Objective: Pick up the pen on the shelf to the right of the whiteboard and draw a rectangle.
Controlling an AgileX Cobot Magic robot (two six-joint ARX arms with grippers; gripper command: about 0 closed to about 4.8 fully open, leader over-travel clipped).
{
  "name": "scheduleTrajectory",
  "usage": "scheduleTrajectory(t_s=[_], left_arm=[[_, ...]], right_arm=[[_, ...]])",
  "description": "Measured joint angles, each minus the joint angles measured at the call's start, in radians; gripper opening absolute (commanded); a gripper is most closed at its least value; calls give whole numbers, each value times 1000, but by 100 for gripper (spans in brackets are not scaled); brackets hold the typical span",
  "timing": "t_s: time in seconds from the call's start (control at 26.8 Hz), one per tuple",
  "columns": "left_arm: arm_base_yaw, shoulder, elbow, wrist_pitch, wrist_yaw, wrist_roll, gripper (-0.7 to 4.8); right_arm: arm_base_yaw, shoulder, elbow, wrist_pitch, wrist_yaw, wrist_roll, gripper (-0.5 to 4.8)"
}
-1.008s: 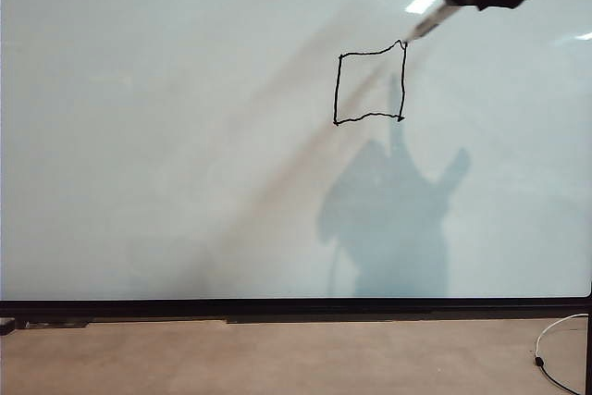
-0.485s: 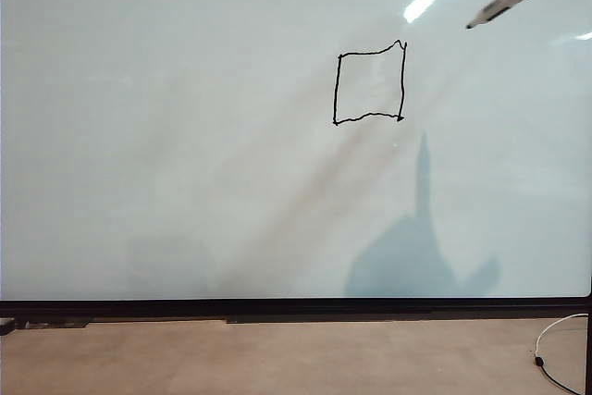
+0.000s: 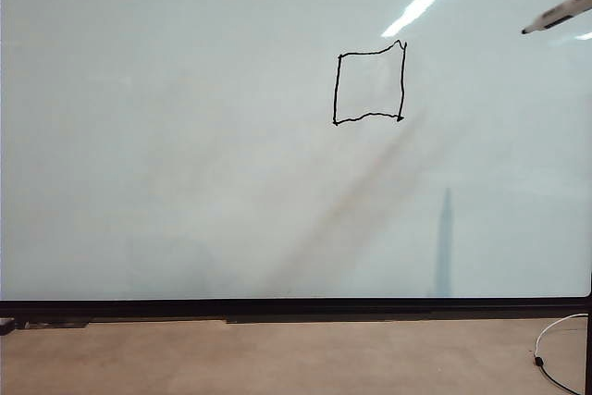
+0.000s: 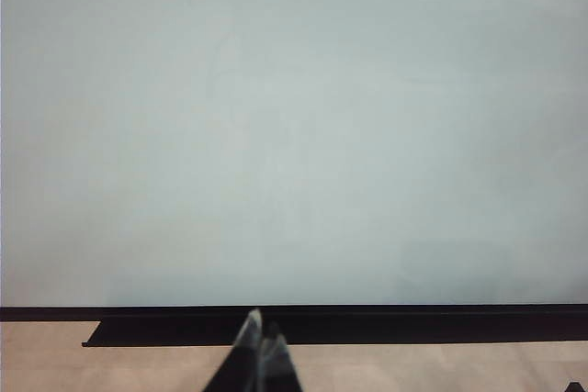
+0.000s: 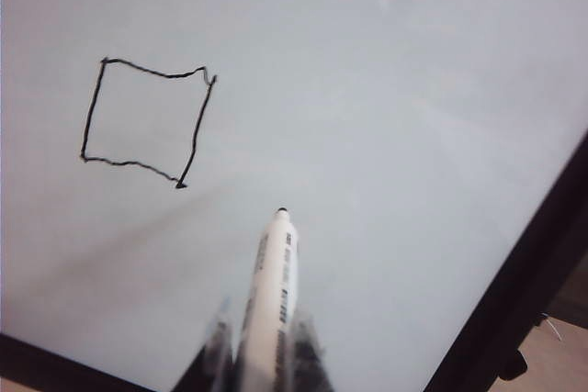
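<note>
— Where is the pen (image 5: pixel 273 291) sitting right now?

— It is poking in at the upper right edge of the exterior view, well to the right of the rectangle (image 3: pixel 370 82) and tilted with its black tip pointing down toward the left. Up close, the right claw (image 5: pixel 262 355) is clamping the white barrel between its dark fingers, and the tip is hanging clear of the whiteboard (image 3: pixel 185 154), not touching it.

— And the drawing itself?

— A small, wobbly black outline, nearly square, its corners closed, is sitting in the upper middle of the board. Nothing is lying between it and the pen; only bare glossy surface.

— What is the board looking like?

— Very large, pale grey-white and shiny, catching a bright strip of light near the top and carrying faint brownish smears running diagonally. A thin black frame edge (image 3: pixel 277 307) is running along its lower side, and a slim shadow is falling on it low at the right.

— Anything else around?

— A tan floor below, with a white cable (image 3: pixel 555 339) curling at the lower right.

— The other arm?

— The left claw (image 4: pixel 260 341) is hanging low before the board's lower edge, fingertips together, gripping nothing.
</note>
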Motion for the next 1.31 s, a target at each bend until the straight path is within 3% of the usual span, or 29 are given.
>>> scheduleTrajectory(t_s=[0.93, 1.31], left_arm=[[0, 0, 0, 0, 0, 0, -4], [0, 0, 0, 0, 0, 0, -4]], right_arm=[[0, -352, -190, -97, 48, 91, -6], [-6, -345, -201, -113, 39, 118, -6]])
